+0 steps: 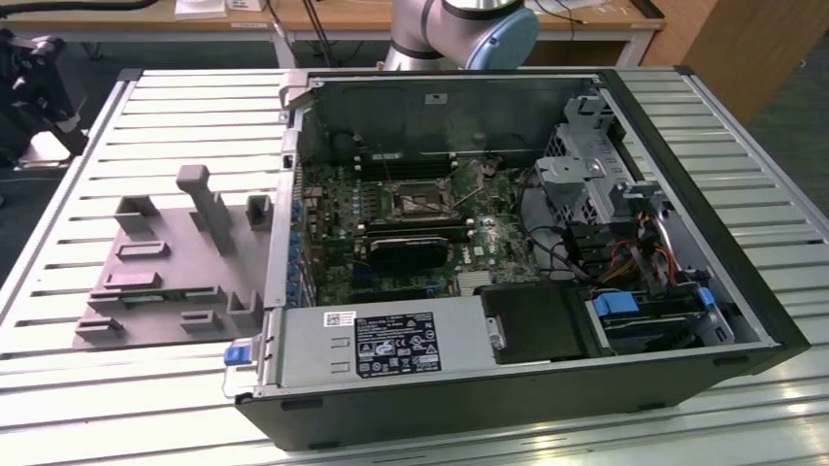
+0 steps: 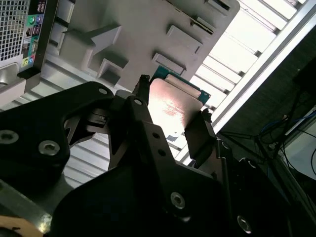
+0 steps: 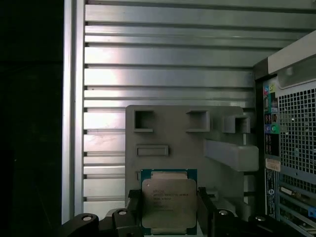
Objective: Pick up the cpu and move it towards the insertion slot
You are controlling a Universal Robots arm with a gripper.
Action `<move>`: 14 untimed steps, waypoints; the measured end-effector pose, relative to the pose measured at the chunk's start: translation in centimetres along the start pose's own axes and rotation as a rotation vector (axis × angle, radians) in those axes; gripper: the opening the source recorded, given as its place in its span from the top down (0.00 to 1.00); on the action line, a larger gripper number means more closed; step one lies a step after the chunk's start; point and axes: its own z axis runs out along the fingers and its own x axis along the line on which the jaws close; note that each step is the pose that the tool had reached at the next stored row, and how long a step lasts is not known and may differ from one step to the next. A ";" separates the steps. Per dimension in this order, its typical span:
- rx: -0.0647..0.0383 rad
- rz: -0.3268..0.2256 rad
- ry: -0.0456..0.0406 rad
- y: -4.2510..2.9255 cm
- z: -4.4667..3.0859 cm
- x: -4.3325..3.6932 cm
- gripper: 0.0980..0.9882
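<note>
In both wrist views the cpu [image 3: 169, 201] [image 2: 174, 101], a flat square chip with a silvery top and green rim, sits between my two black fingers [image 3: 135, 210]. My gripper [image 3: 169, 211] [image 2: 170, 112] is shut on it, one finger against each opposite edge. The chip hangs over the grey fixture plate [image 3: 187, 143], beside the computer case's rear panel [image 3: 291, 143]. In the exterior view the insertion slot [image 1: 417, 199], a square socket with a metal frame and dark centre, lies on the motherboard inside the open case. The arm's base joint [image 1: 467, 29] stands behind the case.
The grey fixture plate [image 1: 169, 277] with raised blocks and a tall post lies on the slatted table at the exterior view's left of the case [image 1: 518, 369]. Inside are a black block [image 1: 404, 254], a power supply [image 1: 376, 345], cables and drive bays [image 1: 622, 223].
</note>
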 end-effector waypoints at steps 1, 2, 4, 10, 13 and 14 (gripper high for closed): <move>0.000 0.000 -0.0014 0.02 -0.28 -0.02 0.51; 0.000 0.000 -0.0027 0.03 -0.55 -0.04 0.51; 0.000 0.000 -0.0056 0.07 -1.05 -0.07 0.51; 0.000 0.000 -0.0083 0.10 -1.56 -0.11 0.51; 0.001 0.000 -0.0078 0.11 -1.58 -0.19 0.51; 0.001 0.000 -0.0079 0.11 -1.57 -0.31 0.51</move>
